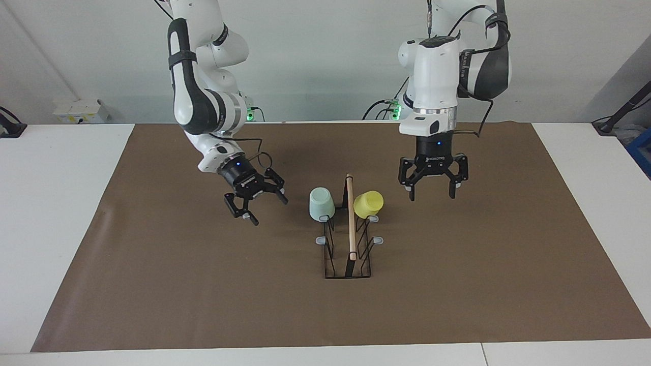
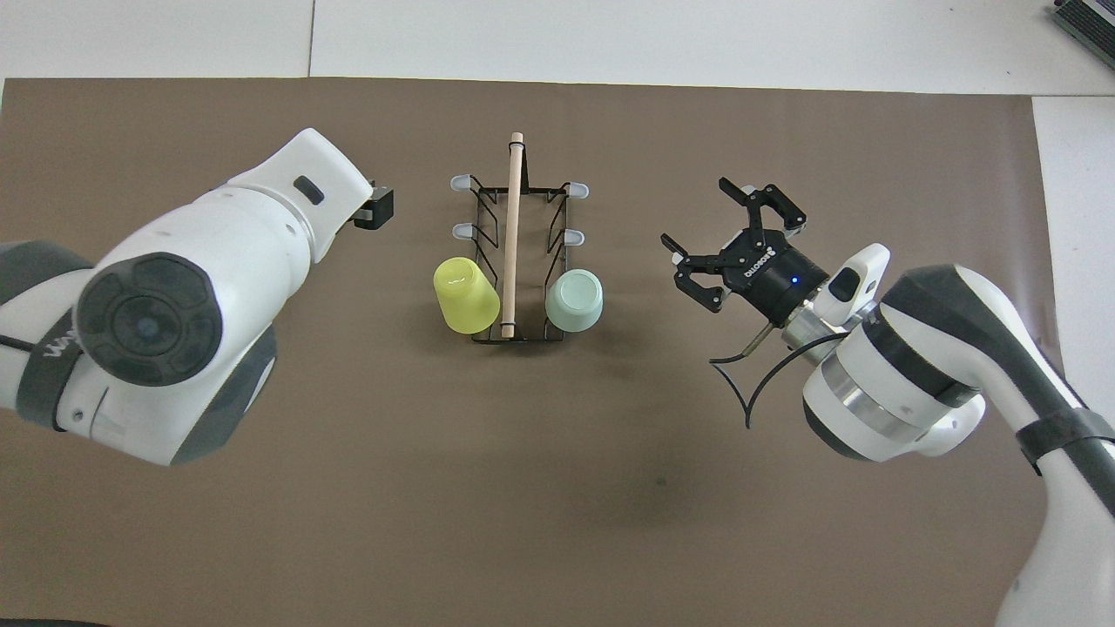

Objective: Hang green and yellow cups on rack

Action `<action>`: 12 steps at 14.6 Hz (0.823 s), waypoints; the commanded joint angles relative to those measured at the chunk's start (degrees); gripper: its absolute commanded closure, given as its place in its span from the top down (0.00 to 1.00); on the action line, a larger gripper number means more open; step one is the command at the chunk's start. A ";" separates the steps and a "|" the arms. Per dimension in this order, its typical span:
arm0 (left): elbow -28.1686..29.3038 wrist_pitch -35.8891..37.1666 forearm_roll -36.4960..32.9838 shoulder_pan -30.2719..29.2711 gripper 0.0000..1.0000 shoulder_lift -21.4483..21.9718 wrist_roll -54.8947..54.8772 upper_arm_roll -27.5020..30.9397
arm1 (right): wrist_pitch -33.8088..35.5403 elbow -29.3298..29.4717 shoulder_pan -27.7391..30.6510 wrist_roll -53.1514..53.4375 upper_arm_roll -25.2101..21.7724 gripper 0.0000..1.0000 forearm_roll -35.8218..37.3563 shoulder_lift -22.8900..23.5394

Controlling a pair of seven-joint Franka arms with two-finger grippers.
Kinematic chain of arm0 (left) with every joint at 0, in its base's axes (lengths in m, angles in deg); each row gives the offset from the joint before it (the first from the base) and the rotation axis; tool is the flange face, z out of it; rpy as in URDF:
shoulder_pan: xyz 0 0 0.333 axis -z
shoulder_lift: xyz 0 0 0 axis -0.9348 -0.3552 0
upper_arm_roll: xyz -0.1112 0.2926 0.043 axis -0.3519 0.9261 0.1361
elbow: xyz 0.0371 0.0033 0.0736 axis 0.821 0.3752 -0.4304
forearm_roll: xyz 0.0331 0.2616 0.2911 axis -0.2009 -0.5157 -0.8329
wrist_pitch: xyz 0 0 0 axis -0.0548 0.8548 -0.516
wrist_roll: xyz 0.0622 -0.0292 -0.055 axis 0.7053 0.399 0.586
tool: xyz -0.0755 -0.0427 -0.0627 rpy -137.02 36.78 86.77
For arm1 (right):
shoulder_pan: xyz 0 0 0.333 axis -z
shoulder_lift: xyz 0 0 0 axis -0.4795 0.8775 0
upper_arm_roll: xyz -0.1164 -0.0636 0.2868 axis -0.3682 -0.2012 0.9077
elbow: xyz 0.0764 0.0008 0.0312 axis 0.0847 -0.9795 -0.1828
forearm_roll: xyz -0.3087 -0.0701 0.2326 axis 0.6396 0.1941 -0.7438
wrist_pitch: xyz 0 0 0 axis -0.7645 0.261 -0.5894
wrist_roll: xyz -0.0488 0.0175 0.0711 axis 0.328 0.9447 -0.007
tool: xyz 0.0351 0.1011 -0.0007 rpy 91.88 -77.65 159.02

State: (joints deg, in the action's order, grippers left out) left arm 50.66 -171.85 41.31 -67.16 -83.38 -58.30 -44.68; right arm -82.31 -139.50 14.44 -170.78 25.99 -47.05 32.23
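We see the green cup (image 1: 321,203) and yellow cup (image 1: 367,204) hung upside down on the rack (image 1: 348,239), on its end nearest the robots. The right gripper (image 1: 256,202) and left gripper (image 1: 431,190) hover over the tabletop (image 1: 152,264), jaws open and empty; overhead, the left arm's body hides its gripper.

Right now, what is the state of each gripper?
Left gripper: open, holding nothing, over the mat.
Right gripper: open, holding nothing, over the mat.

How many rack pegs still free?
4 seen free on the rack, two per side, farther from the robots than the yellow cup and green cup, which cover the nearest pair.
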 commanded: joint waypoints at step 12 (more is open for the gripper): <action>-20.89 42.17 24.72 6.31 1.00 0.06 -33.63 21.47 | -3.30 5.32 15.97 23.75 -0.43 1.00 59.94 1.99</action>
State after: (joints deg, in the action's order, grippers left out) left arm 32.80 -133.88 64.80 -61.95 -82.01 -89.11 -25.68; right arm -84.32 -135.19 29.71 -152.48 25.28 4.83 33.81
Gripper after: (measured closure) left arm 0.000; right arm 0.000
